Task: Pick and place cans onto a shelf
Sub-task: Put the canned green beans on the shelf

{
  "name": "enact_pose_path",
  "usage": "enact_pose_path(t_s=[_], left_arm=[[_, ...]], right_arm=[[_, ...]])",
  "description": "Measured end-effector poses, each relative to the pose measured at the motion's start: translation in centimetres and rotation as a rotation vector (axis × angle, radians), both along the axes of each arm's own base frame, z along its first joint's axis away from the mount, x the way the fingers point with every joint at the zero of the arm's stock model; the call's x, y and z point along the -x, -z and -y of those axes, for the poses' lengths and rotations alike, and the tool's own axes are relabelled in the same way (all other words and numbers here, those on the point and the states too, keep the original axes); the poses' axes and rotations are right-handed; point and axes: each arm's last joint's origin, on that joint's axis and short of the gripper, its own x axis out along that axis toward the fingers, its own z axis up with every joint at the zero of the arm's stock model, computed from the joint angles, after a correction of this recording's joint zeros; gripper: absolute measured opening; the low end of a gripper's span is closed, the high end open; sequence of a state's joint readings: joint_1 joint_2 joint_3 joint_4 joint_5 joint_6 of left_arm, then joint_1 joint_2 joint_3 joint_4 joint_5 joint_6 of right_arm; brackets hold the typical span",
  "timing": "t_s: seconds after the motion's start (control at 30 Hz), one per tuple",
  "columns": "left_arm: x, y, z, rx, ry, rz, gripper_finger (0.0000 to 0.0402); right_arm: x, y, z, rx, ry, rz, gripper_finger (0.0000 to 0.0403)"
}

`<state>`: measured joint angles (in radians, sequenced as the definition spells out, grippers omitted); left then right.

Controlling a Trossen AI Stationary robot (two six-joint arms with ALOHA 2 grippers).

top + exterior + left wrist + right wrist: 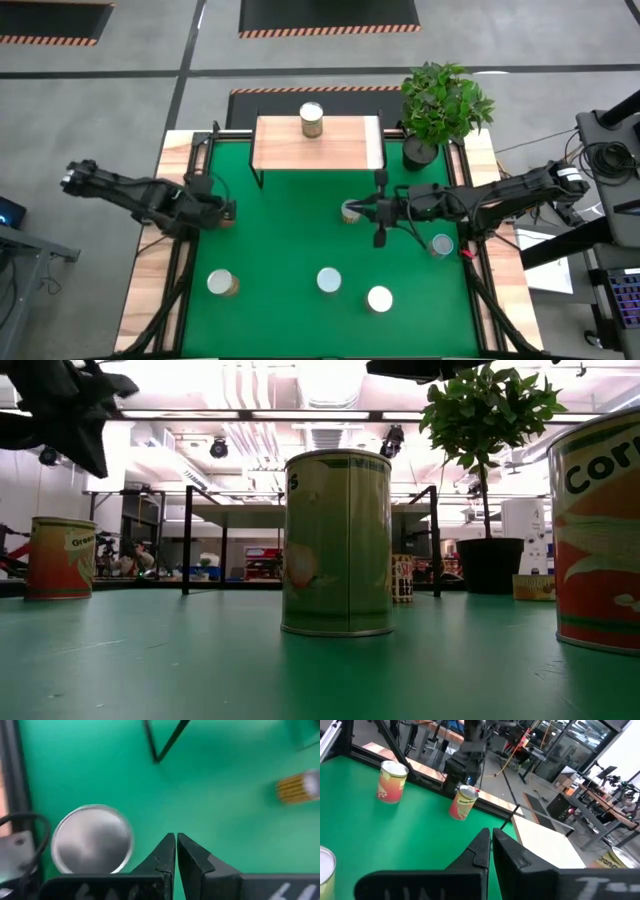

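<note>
One can (pixel 311 120) stands on the shelf's light wood top (pixel 340 150) at the far side. Several cans stand on the green mat: three near the front (pixel 222 283) (pixel 329 281) (pixel 379 299), one at the right (pixel 441 245), one at the middle (pixel 349 211). My right gripper (pixel 364 210) (pixel 491 839) is shut and empty, held above the mat by that middle can. My left gripper (pixel 222 212) (pixel 176 842) is shut and empty, pointing down beside a can's silver top (pixel 92 839) at the mat's left edge.
A potted plant (pixel 440 105) stands at the far right corner beside the shelf. Black frame rails (pixel 190 200) run along the mat's sides. In the low view two of the front cans (pixel 337 543) (pixel 60 557) (pixel 600 530) stand apart, with green mat between them.
</note>
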<state>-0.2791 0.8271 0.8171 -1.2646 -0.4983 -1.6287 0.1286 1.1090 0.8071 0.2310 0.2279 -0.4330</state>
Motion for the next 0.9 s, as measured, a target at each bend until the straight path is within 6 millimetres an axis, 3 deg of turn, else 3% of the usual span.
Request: enact_pose_path(t_s=[0.27,0.4,0.53,0.8,0.9], left_arm=[[-0.6,0.4,-1.6,0.077,-0.012,-0.133,0.0003],[-0.2,0.5,-2.4,0.135,-0.010,-0.188,0.0036],[-0.1,0.6,-3.0,0.117,-0.018,-0.223,0.0100],[-0.8,1.3,-3.2,0.082,-0.042,-0.320,0.0275],[-0.9,1.7,-3.2,0.088,-0.053,-0.347,0.0317]], right_arm=[[0.4,0.6,0.5,-0.019,0.018,-0.014,0.0009],[0.4,0.8,0.7,-0.036,0.032,-0.028,0.0009],[0.4,0.8,0.8,-0.032,0.036,-0.029,0.0009],[0.5,0.9,0.8,-0.044,0.021,-0.047,0.0009],[0.5,1.0,0.8,-0.045,0.013,-0.056,0.0009]])
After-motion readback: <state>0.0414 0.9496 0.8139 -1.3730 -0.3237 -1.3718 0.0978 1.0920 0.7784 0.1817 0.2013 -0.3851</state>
